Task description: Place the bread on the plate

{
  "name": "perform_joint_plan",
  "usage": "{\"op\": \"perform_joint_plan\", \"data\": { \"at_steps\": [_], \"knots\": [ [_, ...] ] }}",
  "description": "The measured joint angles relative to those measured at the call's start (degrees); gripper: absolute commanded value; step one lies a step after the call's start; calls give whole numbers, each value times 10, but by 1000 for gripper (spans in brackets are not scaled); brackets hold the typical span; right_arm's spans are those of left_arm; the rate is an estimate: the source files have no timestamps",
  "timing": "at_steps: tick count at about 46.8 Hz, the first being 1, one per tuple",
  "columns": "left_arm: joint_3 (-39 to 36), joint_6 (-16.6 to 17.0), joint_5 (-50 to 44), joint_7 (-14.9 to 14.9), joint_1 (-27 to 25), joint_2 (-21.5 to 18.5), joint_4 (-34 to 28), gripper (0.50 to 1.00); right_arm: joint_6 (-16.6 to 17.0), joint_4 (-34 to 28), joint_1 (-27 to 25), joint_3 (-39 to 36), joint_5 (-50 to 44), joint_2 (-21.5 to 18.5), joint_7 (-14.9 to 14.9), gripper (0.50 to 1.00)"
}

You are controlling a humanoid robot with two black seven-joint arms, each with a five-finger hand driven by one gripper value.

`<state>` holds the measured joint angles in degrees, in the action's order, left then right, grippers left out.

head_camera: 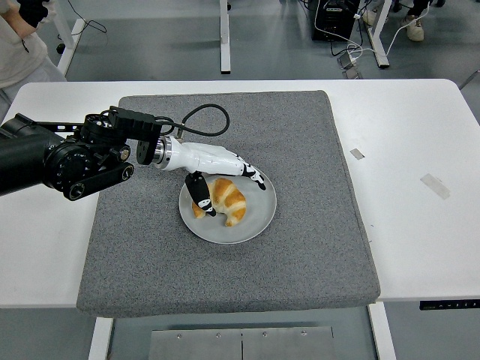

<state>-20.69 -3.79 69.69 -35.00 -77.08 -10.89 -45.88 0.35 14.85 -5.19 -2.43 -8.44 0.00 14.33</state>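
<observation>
We are looking at a robotics lab or test room. A white height-adjustable table [420,135] carries a grey felt mat [300,150] (a staged work surface, not a dining one). Beyond the table lies bare grey floor [270,37] with more white desk legs [224,34], a black box that may be a computer tower [334,19], and loose cables [352,49]. Tape scraps [436,186] sit on the table, right of the mat.
</observation>
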Motion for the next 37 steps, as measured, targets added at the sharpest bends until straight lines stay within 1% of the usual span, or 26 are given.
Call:
{"op": "perform_joint_plan", "data": {
  "at_steps": [7, 18, 24, 32, 37],
  "knots": [
    [13, 6, -63, 0, -1, 0, 0, 975, 0, 0, 0, 0, 0, 0, 0, 1000],
    [54, 4, -193, 0, -5, -5, 0, 986, 0, 0, 0, 0, 0, 0, 0, 1000],
    [60, 1, -253, 0, -5, -11, 0, 989, 0, 0, -1, 0, 0, 0, 0, 1000],
    [74, 0, -350, 0, 6, -30, 0, 989, 0, 0, -1, 1, 0, 0, 0, 1000],
    [93, -1, -436, 0, 23, -49, 5, 989, 0, 0, -2, 1, 0, 0, 0, 1000]
  ]
}}
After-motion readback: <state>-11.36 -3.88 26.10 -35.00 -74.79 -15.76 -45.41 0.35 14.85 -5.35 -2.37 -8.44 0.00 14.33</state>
